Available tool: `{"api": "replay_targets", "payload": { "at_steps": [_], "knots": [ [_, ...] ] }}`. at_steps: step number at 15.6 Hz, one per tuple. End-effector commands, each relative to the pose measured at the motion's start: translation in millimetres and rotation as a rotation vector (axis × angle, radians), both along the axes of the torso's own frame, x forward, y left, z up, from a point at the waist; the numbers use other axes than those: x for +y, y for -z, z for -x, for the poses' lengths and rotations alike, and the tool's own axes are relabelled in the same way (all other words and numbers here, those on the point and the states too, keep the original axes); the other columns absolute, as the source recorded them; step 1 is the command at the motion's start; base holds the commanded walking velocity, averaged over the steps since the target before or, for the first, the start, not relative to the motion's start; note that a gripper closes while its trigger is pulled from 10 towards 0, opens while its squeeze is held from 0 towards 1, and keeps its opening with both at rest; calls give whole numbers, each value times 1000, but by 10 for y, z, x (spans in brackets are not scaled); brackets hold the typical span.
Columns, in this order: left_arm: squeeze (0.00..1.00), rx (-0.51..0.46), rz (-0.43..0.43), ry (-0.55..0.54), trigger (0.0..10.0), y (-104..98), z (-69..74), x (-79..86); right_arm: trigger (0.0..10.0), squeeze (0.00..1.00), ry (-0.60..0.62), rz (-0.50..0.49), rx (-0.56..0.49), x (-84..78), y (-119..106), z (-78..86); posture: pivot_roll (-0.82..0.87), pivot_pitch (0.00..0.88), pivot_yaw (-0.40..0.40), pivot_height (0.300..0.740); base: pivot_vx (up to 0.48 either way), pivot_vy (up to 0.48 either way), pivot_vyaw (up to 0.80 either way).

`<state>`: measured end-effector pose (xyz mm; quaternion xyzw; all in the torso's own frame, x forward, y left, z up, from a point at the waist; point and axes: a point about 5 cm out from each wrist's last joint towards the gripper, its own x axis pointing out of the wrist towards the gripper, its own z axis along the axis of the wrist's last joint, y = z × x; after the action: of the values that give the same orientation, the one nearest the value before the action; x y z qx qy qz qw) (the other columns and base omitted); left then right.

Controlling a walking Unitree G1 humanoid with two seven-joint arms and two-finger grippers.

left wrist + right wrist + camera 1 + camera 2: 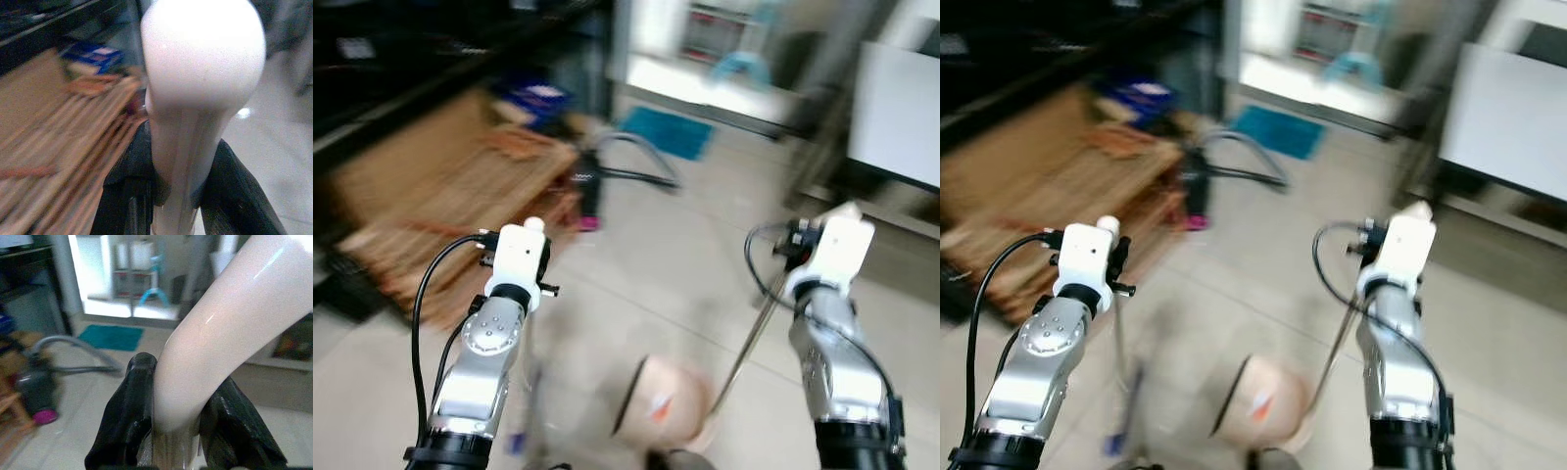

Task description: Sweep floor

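My left gripper (178, 169) is shut on the rounded white top of a broom handle (203, 73), with a black finger (129, 169) on each side of it. The handle's knob (534, 224) pokes up above my left wrist, and its thin pole (1121, 352) runs down to a blurred blue part (1116, 436) near the floor. My right gripper (176, 399) is shut on a curved white handle (230, 328). From it a thin metal pole (751, 343) slants down to a pale pink dustpan (663, 401) on the tile floor between my arms.
A low stack of wooden slats (450, 196) lies at the left with a blue box (538, 98) behind it. A vacuum cleaner (590, 186) with a grey hose stands ahead, a teal mat (668, 131) beyond it. White furniture (901, 117) is at the right. The picture is blurred.
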<state>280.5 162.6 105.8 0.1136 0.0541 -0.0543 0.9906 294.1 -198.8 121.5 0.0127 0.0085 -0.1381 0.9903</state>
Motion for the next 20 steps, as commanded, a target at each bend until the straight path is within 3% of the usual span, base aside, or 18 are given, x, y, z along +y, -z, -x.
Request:
{"api": "replay_targets", "payload": {
  "at_steps": [1,4,5,7,8,10,12,14,16,20],
  "knots": [
    [0,-78,0,55,10000,-129,14,-67,10000,0,27,18,-43,-43,-93,14,44,44,-39,740,0,0,-800],
    [0,-114,32,123,10000,-152,-45,-202,10000,0,133,26,-43,-227,-69,193,12,38,-2,740,0,0,-800],
    [0,-123,30,137,10000,-137,-55,-183,10000,0,162,41,-26,-277,-40,266,0,39,5,740,0,0,-800],
    [0,-105,-34,66,10000,-61,-115,-95,10000,0,176,63,-14,-293,-38,338,-10,43,5,740,0,0,-800],
    [0,-51,56,104,10000,-38,-98,-129,10000,0,185,54,-3,-309,-18,346,-2,39,0,740,0,0,-800],
    [0,-28,50,85,10000,3,-86,-124,10000,0,164,57,8,-293,-4,299,2,37,-6,740,0,0,-800],
    [0,23,90,74,10000,29,-73,-138,10000,0,82,77,27,-173,13,241,5,40,-6,740,0,0,-800],
    [0,32,88,100,10000,50,-55,-159,10000,0,78,106,65,-187,76,236,11,32,-14,740,0,0,-800],
    [0,-23,19,64,10000,61,-72,-115,10000,0,92,88,39,-198,17,228,-10,28,2,740,0,0,-800],
    [0,-18,28,59,10000,27,-175,-78,10000,0,111,93,14,-213,-4,272,-38,27,34,740,0,0,-800]
  ]
}}
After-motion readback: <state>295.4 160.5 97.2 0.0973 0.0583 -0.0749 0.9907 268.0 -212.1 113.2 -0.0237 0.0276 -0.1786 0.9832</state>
